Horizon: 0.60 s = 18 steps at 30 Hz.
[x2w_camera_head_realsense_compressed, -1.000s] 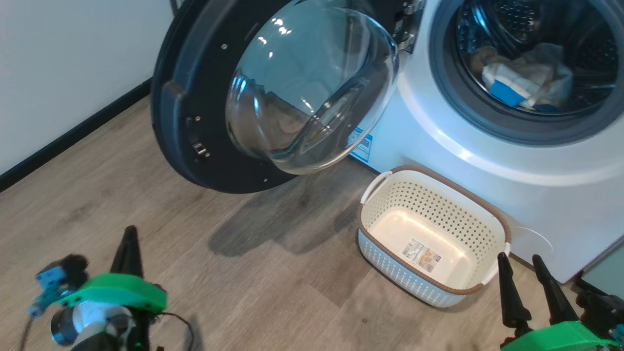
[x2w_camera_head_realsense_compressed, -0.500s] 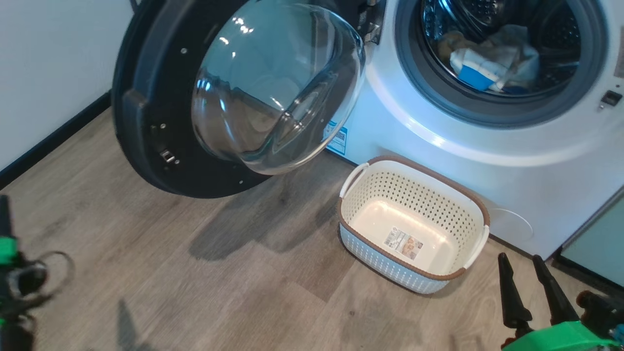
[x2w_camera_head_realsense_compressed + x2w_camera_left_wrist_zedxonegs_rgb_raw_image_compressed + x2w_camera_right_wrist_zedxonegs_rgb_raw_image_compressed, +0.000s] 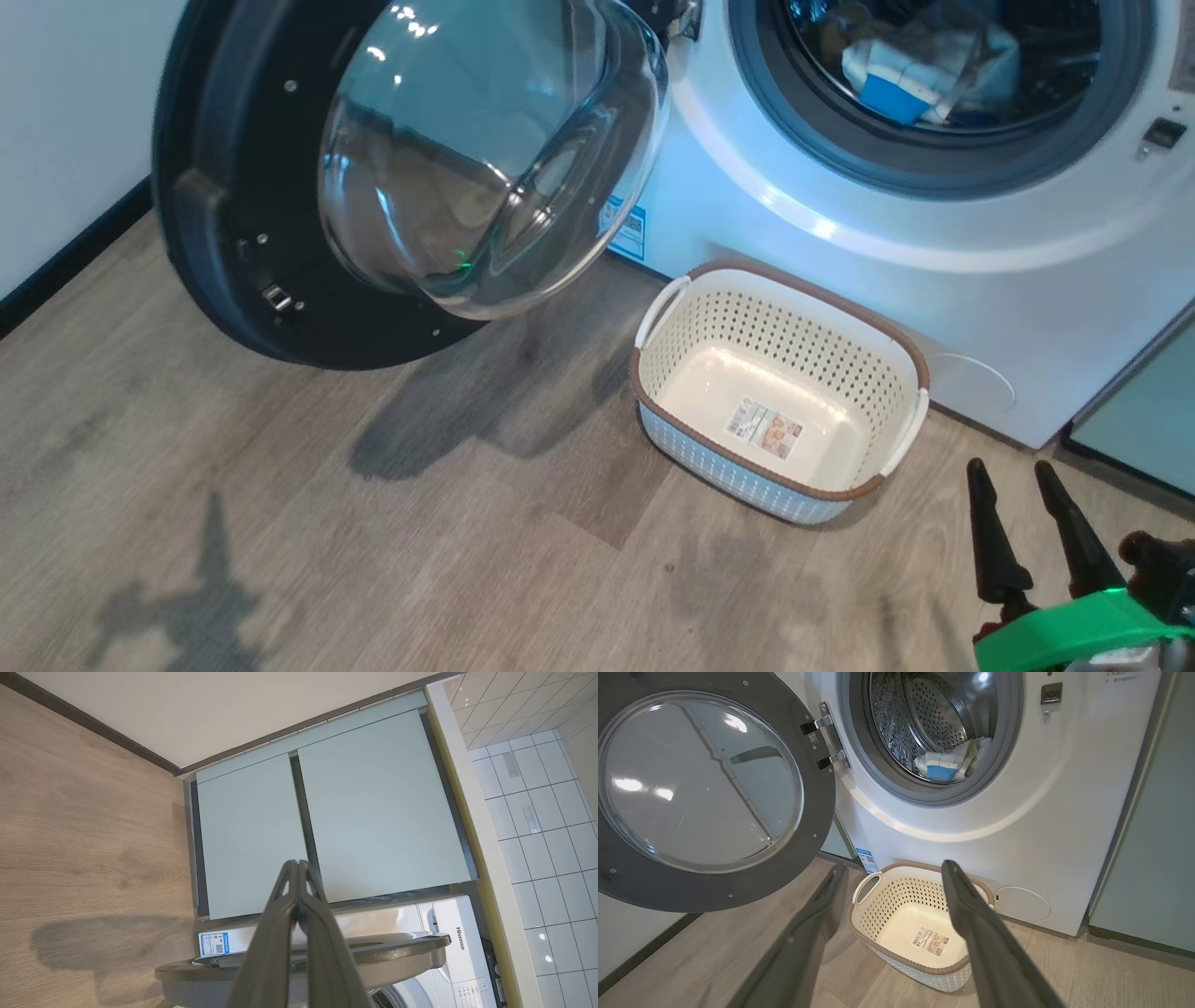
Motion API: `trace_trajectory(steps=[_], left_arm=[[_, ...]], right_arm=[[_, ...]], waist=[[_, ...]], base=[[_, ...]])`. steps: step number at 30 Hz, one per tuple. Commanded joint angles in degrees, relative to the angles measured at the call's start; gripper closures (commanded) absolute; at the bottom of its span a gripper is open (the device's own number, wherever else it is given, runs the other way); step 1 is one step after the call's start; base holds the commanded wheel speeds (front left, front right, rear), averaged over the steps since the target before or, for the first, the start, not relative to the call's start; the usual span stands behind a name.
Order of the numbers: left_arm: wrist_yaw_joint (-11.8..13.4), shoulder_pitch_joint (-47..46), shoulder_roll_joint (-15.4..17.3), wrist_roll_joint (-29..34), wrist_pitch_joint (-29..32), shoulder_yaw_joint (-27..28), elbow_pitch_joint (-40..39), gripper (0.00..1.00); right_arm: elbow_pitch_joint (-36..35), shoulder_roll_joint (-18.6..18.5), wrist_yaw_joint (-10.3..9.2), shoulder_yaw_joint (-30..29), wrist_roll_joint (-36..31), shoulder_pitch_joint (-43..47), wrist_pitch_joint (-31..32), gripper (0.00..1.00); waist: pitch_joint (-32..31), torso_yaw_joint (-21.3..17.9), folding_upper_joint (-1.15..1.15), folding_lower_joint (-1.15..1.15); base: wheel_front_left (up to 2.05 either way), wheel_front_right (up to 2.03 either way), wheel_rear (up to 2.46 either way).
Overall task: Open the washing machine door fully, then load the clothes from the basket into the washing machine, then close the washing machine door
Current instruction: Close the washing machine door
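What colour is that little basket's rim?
The basket has a brown rim, clearest in the head view.

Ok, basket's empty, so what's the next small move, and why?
Likely swing the left tool to the outer face of the washing machine door and start pushing it shut. The basket is empty, the clothes lie in the washing machine, the door stands wide open, and the shut left tool points past it at the teal cabinet doors.

Washing machine (image 3: 840, 243): one counted.
Washing machine door (image 3: 215, 233): one, hung on washing machine front by two hinges (image 3: 822, 721).
Basket (image 3: 747, 336): one, stood just before washing machine; carried two white handles (image 3: 656, 313), one label (image 3: 764, 431).
Clothes (image 3: 924, 65): bundled in washing machine drum (image 3: 934, 723); piece count was unreadable.
Blue sticker (image 3: 627, 231): one, on washing machine front.
Teal cabinet doors (image 3: 252, 830): two counted in left wrist view, beside washing machine.
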Motion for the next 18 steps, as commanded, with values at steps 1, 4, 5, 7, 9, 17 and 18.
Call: trace_trajectory(steps=[1, 4, 5, 7, 9, 17, 18], left_arm=[[-0.1, -2.7, 4.4, -0.2, 0.8, 2.0, -1.2, 1.00], [-0.1, -5.2, 6.4, -0.8, 3.0, 1.8, 0.9, 1.00], [-0.1, -6.1, 6.9, -0.9, 3.4, 1.8, 1.7, 1.00], [-0.1, -8.9, 8.3, -1.1, 4.8, 1.3, 3.7, 1.00], [-0.1, -10.2, 8.9, -1.0, 6.0, 0.6, 4.4, 1.00], [-0.1, -15.9, 11.0, -0.2, 10.5, -2.3, 8.0, 1.00], [-0.1, -16.6, 11.2, -0.1, 10.8, -2.7, 8.5, 1.00]], right_arm=[[-1.9, -1.5, 0.26, 1.1, -0.3, -2.4, -0.5, 0.00], [-1.9, -1.9, 0.26, 1.0, -0.4, -2.6, -0.5, 0.00], [-1.9, -2.0, 0.26, 1.1, -0.4, -2.7, -0.5, 0.00], [-2.0, -2.5, 0.26, 1.2, -0.5, -3.1, -0.5, 0.00], [-2.1, -2.8, 0.26, 1.3, -0.5, -3.4, -0.5, 0.00], [-2.4, -3.8, 0.26, 1.4, -0.8, -4.6, -0.5, 0.00], [-2.4, -3.8, 0.26, 1.4, -0.9, -4.7, -0.5, 0.00]], waist=[[0.4, -0.3, 0.00, 0.00], [1.2, -0.7, 0.00, 0.00], [1.5, -0.8, 0.00, 0.00], [2.3, -1.3, 0.00, 0.00], [2.9, -1.5, 0.00, 0.00], [5.4, -2.6, 0.00, 0.00], [5.7, -2.7, 0.00, 0.00]], base=[[0.00, 0.00, 0.00], [0.00, 0.00, 0.00], [0.00, 0.00, 0.00], [0.00, 0.00, 0.00], [0.00, 0.00, 0.00], [0.00, 0.00, 0.00], [0.00, 0.00, 0.00]])
